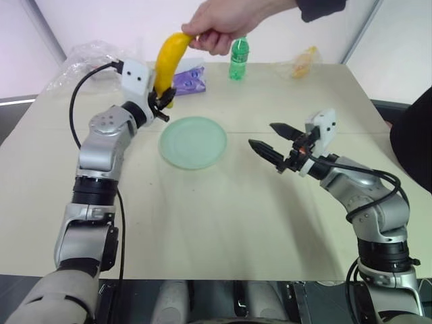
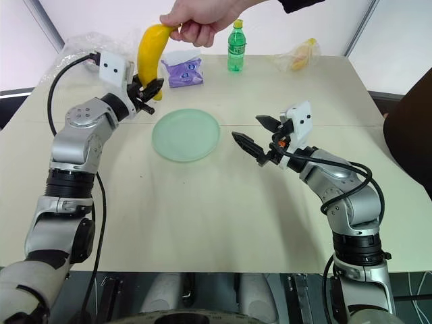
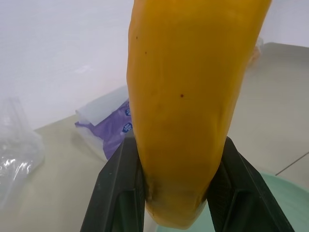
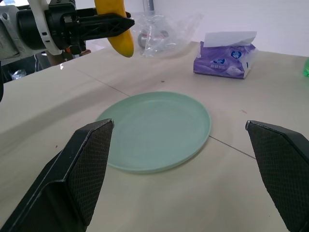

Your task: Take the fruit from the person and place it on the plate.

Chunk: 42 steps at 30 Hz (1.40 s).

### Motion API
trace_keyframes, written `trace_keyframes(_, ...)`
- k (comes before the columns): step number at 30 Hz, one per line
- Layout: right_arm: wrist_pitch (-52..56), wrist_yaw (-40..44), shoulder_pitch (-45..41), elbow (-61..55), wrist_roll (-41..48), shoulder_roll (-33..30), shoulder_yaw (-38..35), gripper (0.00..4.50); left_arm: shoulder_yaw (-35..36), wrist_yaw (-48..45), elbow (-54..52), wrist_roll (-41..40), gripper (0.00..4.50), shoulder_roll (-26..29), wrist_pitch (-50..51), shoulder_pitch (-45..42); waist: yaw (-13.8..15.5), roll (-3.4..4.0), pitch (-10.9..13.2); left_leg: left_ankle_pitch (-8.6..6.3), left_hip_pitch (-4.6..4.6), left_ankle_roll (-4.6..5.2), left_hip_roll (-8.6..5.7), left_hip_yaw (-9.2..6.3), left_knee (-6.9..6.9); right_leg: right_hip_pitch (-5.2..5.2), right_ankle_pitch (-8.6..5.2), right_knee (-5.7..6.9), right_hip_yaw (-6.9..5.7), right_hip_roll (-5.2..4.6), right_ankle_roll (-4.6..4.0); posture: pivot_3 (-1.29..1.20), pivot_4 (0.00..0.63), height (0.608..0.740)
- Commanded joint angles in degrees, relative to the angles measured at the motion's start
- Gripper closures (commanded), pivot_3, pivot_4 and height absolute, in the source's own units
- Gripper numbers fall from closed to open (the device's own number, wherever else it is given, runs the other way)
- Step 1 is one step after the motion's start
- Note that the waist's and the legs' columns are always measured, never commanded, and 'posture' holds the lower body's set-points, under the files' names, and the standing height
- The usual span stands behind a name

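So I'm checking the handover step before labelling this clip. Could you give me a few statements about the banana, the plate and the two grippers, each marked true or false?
1. The left gripper is shut on the lower end of the banana. True.
2. The person's hand has let go of the banana. False: it grips the top end.
3. The banana lies on the mint-green plate. False: it is held up in the air, beyond the plate.
4. The right gripper is open and holds nothing. True.
5. The green bottle stands on the plate. False: it stands at the table's far side, near the purple tissue pack.
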Motion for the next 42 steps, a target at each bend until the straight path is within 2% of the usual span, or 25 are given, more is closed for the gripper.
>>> trace_keyframes(1, -1.3, 0.0, -0.6, -1.4, -0.1, 0.1, -0.7, 0.0, -1.6, -3.1, -3.7, 2.5, 3.44, 2.6, -1.0, -2.4, 0.0, 0.0, 0.0, 0.0, 0.0, 0.0, 0.0, 0.0, 0.0, 0.0, 0.0, 0.0, 0.0, 0.0, 0.0, 0.0, 0.15, 0.74)
trace_keyframes(5, -1.5, 0.1, -1.1, -0.6, -0.6, 0.4, -0.3, 0.0, -12.9, -11.1, -0.6, 13.4, 3.44, 8.4, -7.5, -2.3, -0.1, 0.02, 0.0, 0.0, 0.03, 0.0, 0.0, 0.02, -0.03, 0.0, 0.0, 0.0, 0.0, 0.02, 0.0, 0.0, 0.15, 0.74)
trace_keyframes(11, -2.2, -0.7, -0.8, -0.6, -1.3, 1.7, 0.2, 0.0, -20.8, -16.4, 13.9, 21.3, 3.44, 7.1, -15.3, -5.4, 0.1, 0.02, 0.0, 0.0, 0.0, 0.0, 0.0, 0.04, 0.03, 0.0, 0.0, 0.01, 0.0, 0.02, 0.0, 0.0, 0.15, 0.74)
trace_keyframes(17, -3.0, -2.3, 1.1, -1.0, -2.5, 2.7, -0.2, 0.0, -23.2, -14.2, 27.4, 27.1, 3.44, 4.8, -24.9, -9.0, 0.1, 0.01, 0.0, 0.0, -0.1, 0.01, 0.0, 0.04, 0.02, -0.11, 0.0, 0.0, -0.01, 0.03, 0.0, 0.0, 0.15, 0.74)
trace_keyframes(18, -3.1, -2.5, 1.3, -1.1, -2.5, 2.8, -0.3, 0.0, -23.3, -14.4, 28.4, 27.7, 2.4, 4.8, -26.2, -9.5, 0.1, 0.01, 0.0, 0.0, -0.11, 0.01, 0.0, 0.03, 0.03, -0.11, 0.0, 0.0, 0.0, 0.03, 0.0, 0.0, 0.15, 0.74)
trace_keyframes(19, -3.2, -2.7, 1.4, -1.2, -2.5, 2.9, -0.3, 0.0, -23.4, -14.5, 29.3, 28.2, 2.11, 4.7, -27.2, -9.9, 0.0, 0.01, 0.0, -0.01, -0.11, 0.01, 0.0, 0.04, 0.04, -0.11, 0.0, 0.01, 0.0, 0.03, 0.0, 0.0, 0.15, 0.74)
trace_keyframes(23, -3.4, -3.1, 1.6, -1.4, -2.5, 3.1, -0.2, 0.0, -22.2, -13.2, 31.6, 29.3, 0.02, 4.2, -29.5, -11.1, 0.0, 0.01, 0.0, -0.01, -0.1, 0.01, 0.0, 0.04, 0.03, -0.11, 0.0, 0.02, 0.0, 0.03, 0.0, 0.0, 0.15, 0.74)
trace_keyframes(29, -3.6, -3.1, 1.3, -0.9, -2.5, 3.3, 0.2, 0.0, -19.9, -10.6, 30.9, 29.7, 0.02, 4.8, -31.5, -13.2, 0.1, 0.01, 0.0, 0.0, -0.11, 0.01, 0.0, 0.03, 0.04, -0.11, 0.0, 0.02, -0.01, 0.02, 0.0, 0.0, 0.15, 0.74)
trace_keyframes(32, -3.5, -3.1, 1.1, -0.7, -2.6, 3.3, 0.2, 0.0, -13.7, -12.6, 25.6, 23.1, 0.02, 4.5, -25.8, -12.6, 0.0, 0.01, 0.0, 0.0, -0.12, 0.01, 0.01, 0.03, 0.05, -0.11, 0.0, 0.03, 0.0, 0.02, 0.0, 0.0, 0.15, 0.74)
trace_keyframes(34, -3.5, -3.0, 1.2, -0.8, -2.5, 3.2, 0.1, 0.0, -7.9, -13.5, 18.8, 17.4, 0.02, 5.2, -18.0, -10.6, -0.1, 0.01, 0.0, 0.0, -0.12, 0.01, 0.02, 0.03, 0.04, -0.12, 0.0, 0.03, 0.0, 0.02, 0.0, 0.0, 0.15, 0.74)
trace_keyframes(38, -3.7, -2.7, 1.6, -0.4, -2.6, 3.1, 0.1, 0.0, 4.2, -19.4, -3.6, 0.9, 0.02, 9.0, 8.2, -0.7, -1.8, 0.04, 0.0, 0.0, -0.08, 0.01, 0.05, 0.01, 0.01, -0.12, 0.0, 0.09, 0.02, 0.02, 0.0, 0.0, 0.15, 0.74)
trace_keyframes(42, -4.1, -1.9, 1.1, 1.1, -2.9, 3.2, 0.5, 0.0, 12.4, -17.3, -21.2, -7.2, 0.02, 11.6, 22.8, 12.5, -1.7, 0.05, 0.0, 0.0, 0.03, 0.01, 0.09, -0.02, -0.01, -0.12, -0.01, 0.23, 0.04, 0.04, 0.0, 0.0, 0.15, 0.74)
